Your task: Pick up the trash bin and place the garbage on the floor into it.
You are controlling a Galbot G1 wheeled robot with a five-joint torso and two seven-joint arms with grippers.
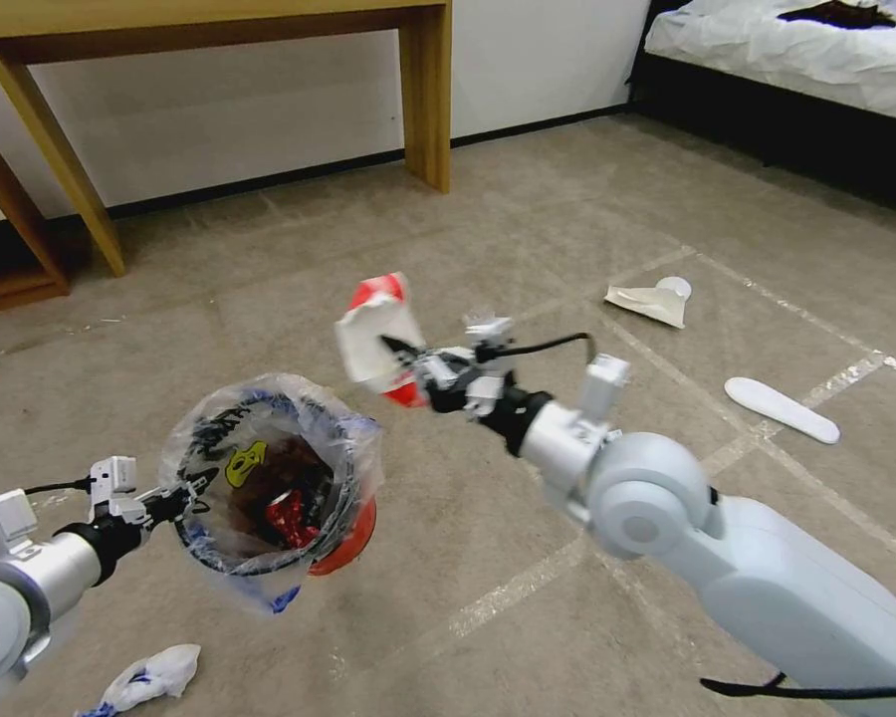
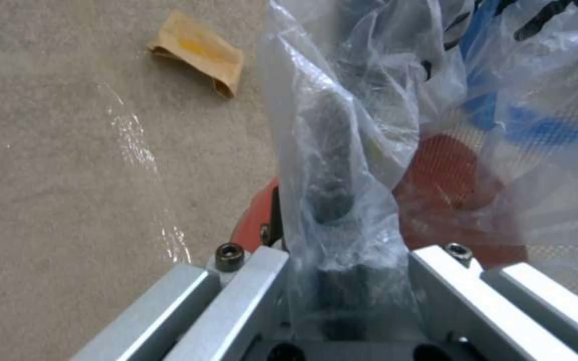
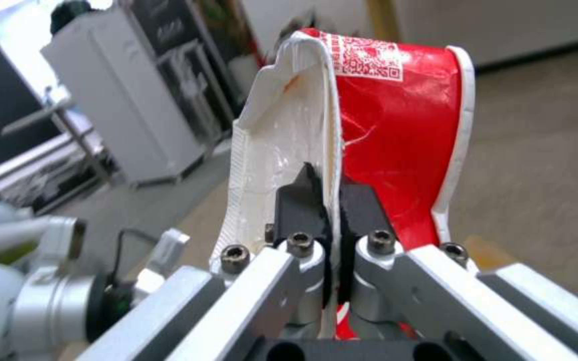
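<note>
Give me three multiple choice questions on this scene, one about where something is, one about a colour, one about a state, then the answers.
1. Where is the trash bin?
A. under the wooden table
B. held up by the left gripper
C. on the bed

2. What colour is the outside of the wrapper in the right gripper?
A. red
B. green
C. black

3. How are the right gripper's jaws?
A. wide open
B. resting on the floor
C. shut on the wrapper

Answers: B, the left gripper pinches the bin's lined rim above the floor; A, its printed side is red; C, the right wrist view shows both jaws clamping it.

beige taped carpet (image 1: 528, 229) (shiny grid lines), wooden table (image 1: 423, 90) by white wall (image 1: 269, 90), bed (image 1: 816, 45).
</note>
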